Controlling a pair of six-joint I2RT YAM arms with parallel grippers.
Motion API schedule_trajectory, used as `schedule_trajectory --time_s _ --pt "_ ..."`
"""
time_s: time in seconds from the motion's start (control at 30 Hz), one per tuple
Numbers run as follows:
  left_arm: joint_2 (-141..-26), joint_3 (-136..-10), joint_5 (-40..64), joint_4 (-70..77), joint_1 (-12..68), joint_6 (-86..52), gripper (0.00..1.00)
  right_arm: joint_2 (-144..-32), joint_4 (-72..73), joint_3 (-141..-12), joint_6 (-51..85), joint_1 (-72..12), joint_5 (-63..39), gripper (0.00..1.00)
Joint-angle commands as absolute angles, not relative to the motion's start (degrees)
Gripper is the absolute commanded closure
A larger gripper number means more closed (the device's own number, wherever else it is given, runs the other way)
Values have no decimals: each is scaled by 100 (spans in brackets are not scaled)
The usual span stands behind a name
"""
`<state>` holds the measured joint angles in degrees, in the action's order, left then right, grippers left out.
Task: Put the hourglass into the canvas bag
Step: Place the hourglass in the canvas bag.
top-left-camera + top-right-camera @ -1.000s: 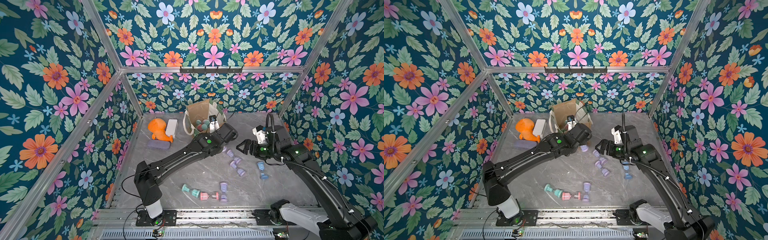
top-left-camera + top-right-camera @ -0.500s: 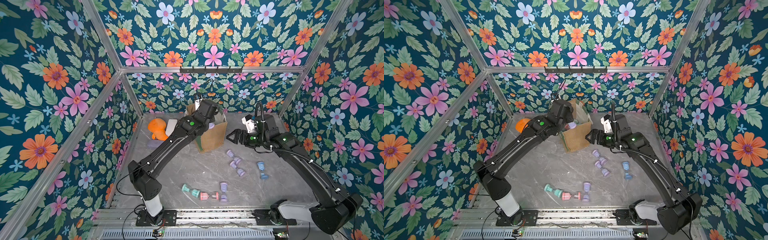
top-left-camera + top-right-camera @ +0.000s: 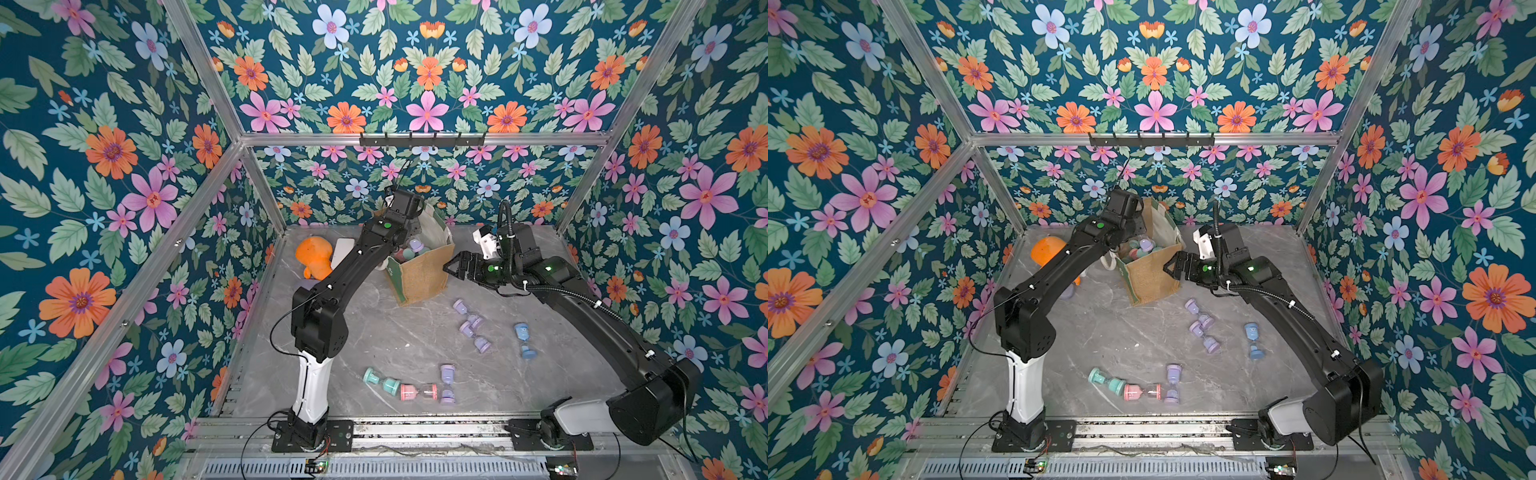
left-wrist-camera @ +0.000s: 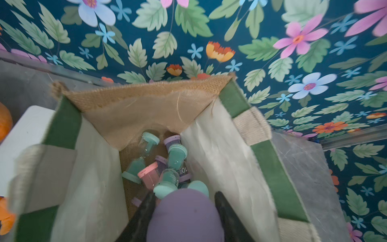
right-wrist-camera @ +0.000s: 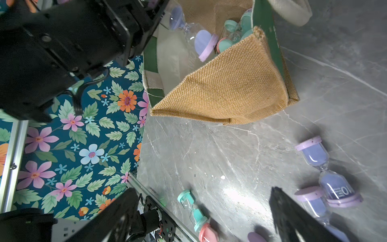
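- Hourglass (image 4: 182, 215), the lilac one, sits clamped between the fingers (image 4: 144, 213) of the left gripper (image 4: 184, 193). Its cap fills the gap, so the grip is on it, not on air.
- Vs. 1 sec ago: this gripper was beside the bag. Now it hangs over the mouth of the canvas bag (image 3: 419, 274), pointing down. In the right wrist view the hourglass's lower end looks already past the rim.
- The bag itself seems shifted a bit toward the front and turned, w/ one corner forward. It stands upright.
- Under the held piece, other hourglasses (image 4: 167, 167) (teal, pink, lilac) lie in a pile on the bag floor. Whether it touches them, I cannot tell.
- The right gripper (image 3: 451, 266) has come near the bag's tan side, fingers wide apart and holding nothing. Contact w/ the bag: cannot tell.
- For the task this means the carrying is done. Only the release is left, i.e. open the left fingers and lift out.
- Farther out, loose hourglasses (image 3: 469, 328) lie on the table (image 3: 374, 332), so prob. more rounds follow.
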<state>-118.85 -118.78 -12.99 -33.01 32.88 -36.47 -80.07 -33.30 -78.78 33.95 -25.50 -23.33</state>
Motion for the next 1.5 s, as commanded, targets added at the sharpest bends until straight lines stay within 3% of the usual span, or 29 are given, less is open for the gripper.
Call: schedule_trajectory --time_s 0.0,0.53,0.67,0.77,0.93,1.2,1.47 --pt "-12136 -11983 -941 -3172 3194 -3830 64 -8055 -3108 -7846 3437 -2558 -2323 1" --pt "-13445 -12484 -950 -3312 3120 -3808 63 -8297 -2945 -7771 3395 -2557 -2285 1" --pt "-13511 -12518 -1009 -3356 3111 -3781 51 -8324 -2961 -7778 3386 -2559 -2285 1" --pt "-13405 -12520 -1011 -3362 3111 -3742 39 -8282 -2996 -7790 3358 -2557 -2229 1" --pt "-13091 -12516 -1073 -3350 3111 -3699 29 -8236 -3127 -7835 3293 -2558 -2117 1" --pt "-12212 -12410 -1074 -3455 3129 -3624 21 -7979 -3372 -7706 3243 -2548 -1910 1" --pt "-11057 -11712 -1090 -3217 3540 -3756 20 -7404 -3778 -7360 3243 -2505 -1732 1"
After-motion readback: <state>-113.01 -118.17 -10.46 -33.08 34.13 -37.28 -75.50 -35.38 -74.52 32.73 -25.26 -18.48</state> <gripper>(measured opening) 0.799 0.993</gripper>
